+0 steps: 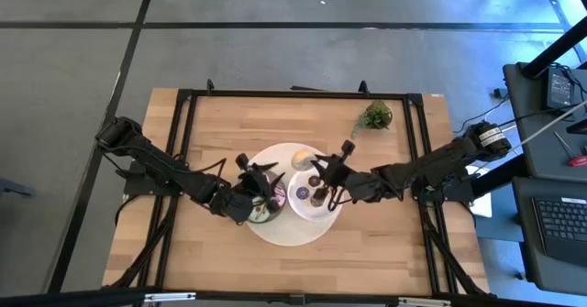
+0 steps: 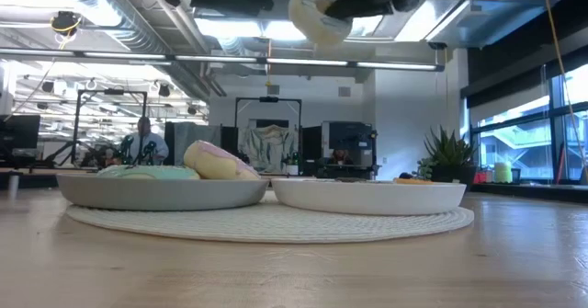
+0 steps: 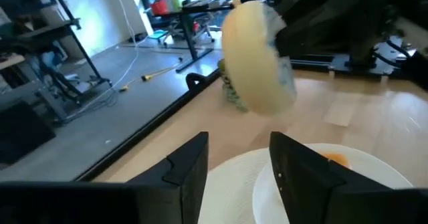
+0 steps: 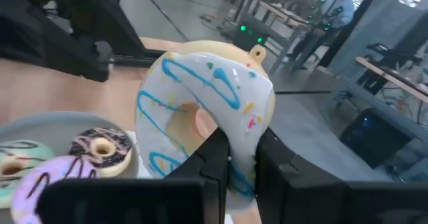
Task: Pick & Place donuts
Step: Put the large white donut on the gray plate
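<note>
My right gripper is shut on the cream donut, which has white icing with blue squiggles. It holds the donut high above the plates, as the low view and the high view show. My left gripper is open and empty over the grey plate, and it faces the held donut. The green donut and the pink donut lie in the grey plate. An orange mini lies in the white plate. The chocolate donut and a purple-iced donut lie in a plate below the held one. My right gripper pinches one side of the donut's ring between its two fingers, one finger in the hole and one on the outer rim. The fingers come from the table's right side. The donut stands on edge beyond the fingertips, lifted clear of the plates.
Both plates stand on a round white mat in the middle of the wooden table. A small green plant stands at the far right. A black frame runs around the table. Bare wood lies near the front edge.
</note>
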### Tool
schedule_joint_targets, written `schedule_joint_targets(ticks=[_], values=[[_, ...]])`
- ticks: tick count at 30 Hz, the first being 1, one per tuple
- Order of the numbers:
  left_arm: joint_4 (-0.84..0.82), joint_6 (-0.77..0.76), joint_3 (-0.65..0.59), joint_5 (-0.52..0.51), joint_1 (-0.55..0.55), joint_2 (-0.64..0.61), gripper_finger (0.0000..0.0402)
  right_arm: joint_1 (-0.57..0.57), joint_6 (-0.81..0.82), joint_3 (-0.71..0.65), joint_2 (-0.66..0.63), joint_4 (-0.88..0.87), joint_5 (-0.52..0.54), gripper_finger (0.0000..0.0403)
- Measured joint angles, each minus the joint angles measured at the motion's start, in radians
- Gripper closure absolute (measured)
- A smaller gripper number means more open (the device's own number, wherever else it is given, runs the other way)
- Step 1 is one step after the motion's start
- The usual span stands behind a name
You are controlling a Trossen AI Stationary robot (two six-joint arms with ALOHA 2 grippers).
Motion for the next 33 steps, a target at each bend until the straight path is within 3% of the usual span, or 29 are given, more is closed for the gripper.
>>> schedule_joint_targets(ticks=[7,19,29,33], values=[[-0.003,-0.013,0.0,0.106,0.048,0.0,0.023,-0.043,-0.008,0.0,0.047,0.059,0.002,0.035],[0.016,-0.069,0.0,0.111,0.106,0.0,0.014,-0.06,-0.041,0.0,0.127,0.158,-0.043,0.035],[0.015,-0.086,0.0,0.121,0.131,0.0,0.0137,-0.06,-0.03,0.0,0.128,0.191,-0.098,0.035],[0.013,-0.084,0.0,0.155,0.131,0.0,0.0156,-0.059,-0.03,0.0,0.128,0.191,-0.102,0.035]])
